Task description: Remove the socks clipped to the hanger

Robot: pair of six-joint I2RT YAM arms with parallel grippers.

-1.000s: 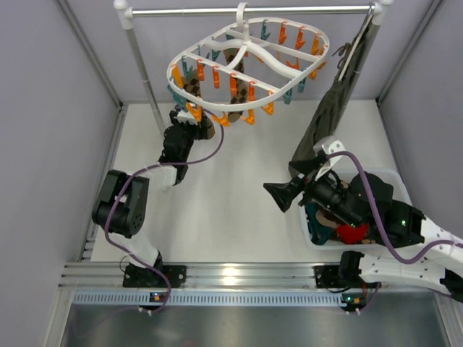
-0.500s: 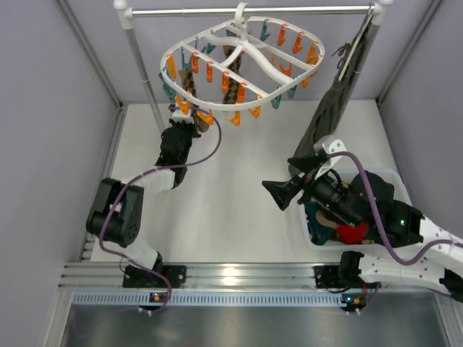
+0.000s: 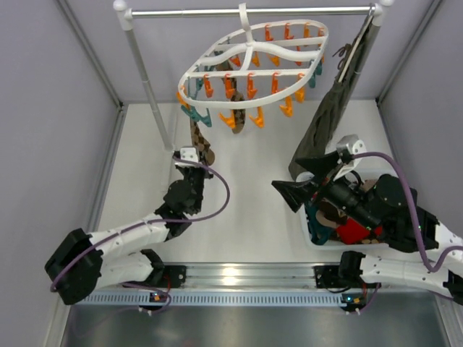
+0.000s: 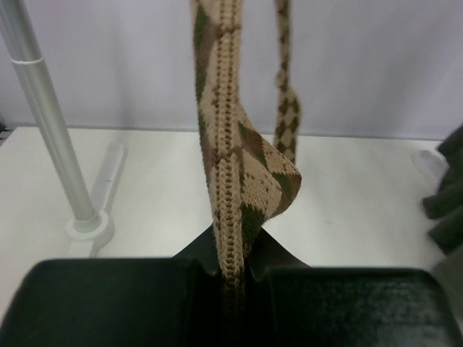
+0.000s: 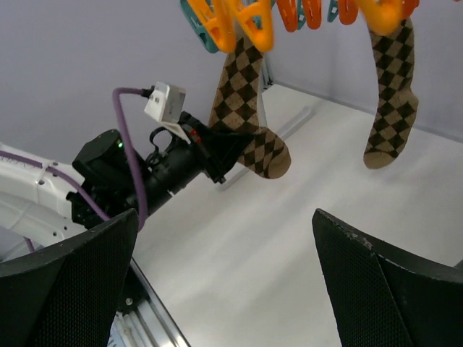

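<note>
Your left tool (image 4: 233, 273) pinches the foot of an argyle sock (image 4: 230, 166) at the lower middle of its wrist frame; the sock hangs from a teal clip (image 5: 242, 18) on the white hanger (image 3: 250, 48), upper centre overhead. Your right tool (image 5: 224, 217) is spread wide across the bottom of its own frame

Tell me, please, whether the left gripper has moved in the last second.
Yes. The left gripper, shut on a sock, has drawn back toward the arm bases, away from the left rail post.
</note>
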